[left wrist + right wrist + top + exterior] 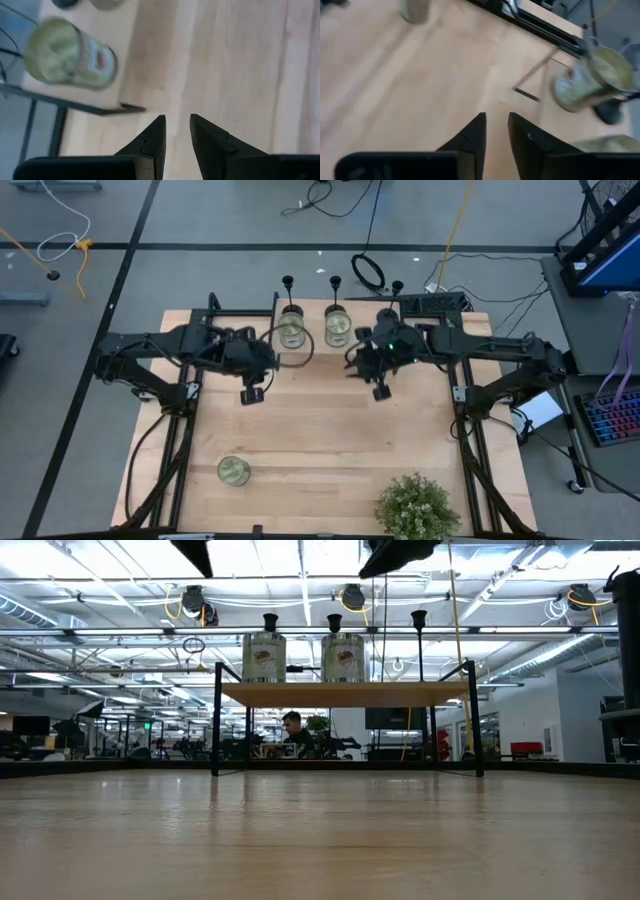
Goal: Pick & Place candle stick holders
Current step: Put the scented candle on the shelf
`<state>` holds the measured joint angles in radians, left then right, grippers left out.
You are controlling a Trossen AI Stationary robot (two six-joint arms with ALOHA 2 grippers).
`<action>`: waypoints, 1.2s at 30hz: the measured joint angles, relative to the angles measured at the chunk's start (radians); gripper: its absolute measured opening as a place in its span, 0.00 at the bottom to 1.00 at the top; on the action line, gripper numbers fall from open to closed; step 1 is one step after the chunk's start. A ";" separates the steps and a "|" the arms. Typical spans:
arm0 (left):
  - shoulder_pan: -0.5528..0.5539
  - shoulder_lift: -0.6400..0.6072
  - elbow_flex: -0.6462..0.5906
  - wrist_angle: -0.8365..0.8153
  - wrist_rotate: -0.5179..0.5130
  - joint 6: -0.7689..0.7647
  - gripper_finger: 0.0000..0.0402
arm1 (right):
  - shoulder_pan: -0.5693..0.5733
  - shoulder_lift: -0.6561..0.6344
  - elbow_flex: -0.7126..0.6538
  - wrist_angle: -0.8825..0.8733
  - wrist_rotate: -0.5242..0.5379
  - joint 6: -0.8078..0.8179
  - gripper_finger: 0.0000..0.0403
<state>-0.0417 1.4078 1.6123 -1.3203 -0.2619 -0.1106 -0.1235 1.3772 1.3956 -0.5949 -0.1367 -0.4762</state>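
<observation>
Three black candle stick holders stand in a row along the back of a raised wooden shelf [310,315]: left [288,282], middle [336,282] and right [397,286]. In the low view the left and middle ones rise behind the shelf's jars, and the right [418,618] one stands clear. My left gripper [252,394] hangs over the table just in front of the shelf's left end, empty, with a narrow gap between its fingers [152,137]. My right gripper [380,390] hangs in front of the shelf's right end, also empty and narrowly open [496,120]. A holder's dark base [610,112] shows in the right wrist view.
Two glass jars [290,328] [338,325] stand on the shelf in front of the holders. A third jar [233,471] stands on the table at the front left. A leafy potted plant [416,508] stands at the front right edge. Black frame rails [185,395] run along both table sides.
</observation>
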 joint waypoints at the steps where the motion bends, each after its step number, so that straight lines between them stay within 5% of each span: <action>1: -0.020 0.000 -0.015 -0.006 0.000 -0.027 0.23 | 0.020 -0.001 0.000 -0.003 0.001 0.028 0.22; 7: -0.190 0.000 -0.179 0.007 0.028 -0.212 0.23 | 0.125 -0.003 -0.033 0.004 0.004 0.135 0.30; 16: -0.490 0.001 -0.478 0.378 0.310 -0.467 0.23 | 0.227 -0.009 -0.285 0.297 0.050 0.286 0.32; 21: -0.633 0.001 -0.574 0.511 0.314 -0.617 0.23 | 0.279 -0.010 -0.405 0.491 0.088 0.338 0.31; 26: -0.726 0.001 -0.606 0.462 0.225 -0.704 0.23 | 0.321 -0.008 -0.485 0.661 0.086 0.356 0.31; 36: -0.749 0.000 -0.606 0.386 0.137 -0.705 0.23 | 0.332 -0.009 -0.497 0.756 0.087 0.335 0.31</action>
<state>-0.7905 1.4082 1.0061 -0.9348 -0.1250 -0.8152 0.2086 1.3685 0.8989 0.1611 -0.0494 -0.1407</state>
